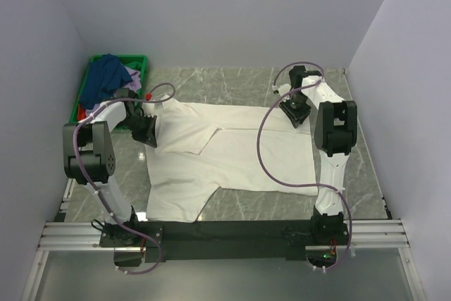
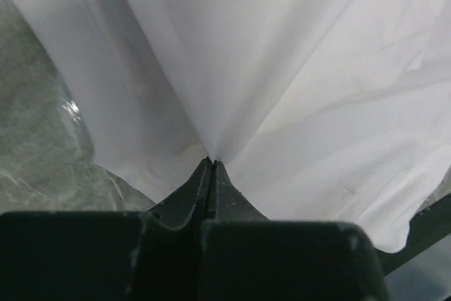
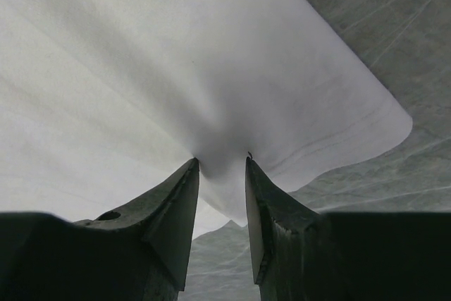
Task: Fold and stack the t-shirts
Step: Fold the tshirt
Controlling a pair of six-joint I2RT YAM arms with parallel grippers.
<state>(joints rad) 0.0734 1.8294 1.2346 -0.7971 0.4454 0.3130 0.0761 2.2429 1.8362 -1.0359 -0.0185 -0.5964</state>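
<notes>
A large white t-shirt (image 1: 232,156) lies spread on the marble table, its far edge running between the two arms. My left gripper (image 1: 146,130) is shut on its far left part. In the left wrist view the jaws (image 2: 211,161) meet on a pinch of the white cloth (image 2: 282,68), with creases fanning out from it. My right gripper (image 1: 295,112) is open over the far right corner. In the right wrist view its jaws (image 3: 222,160) stand a little apart with the white cloth (image 3: 176,54) lying loose beneath their tips. A dark blue t-shirt (image 1: 106,75) is heaped at the far left, with a lavender one (image 1: 134,75) and a bit of red (image 1: 83,112) beside it.
The green crate (image 1: 137,60) holding the heaped shirts stands at the far left corner, right behind the left arm. White walls close in the table on three sides. A metal rail (image 1: 225,234) with both arm bases runs along the near edge.
</notes>
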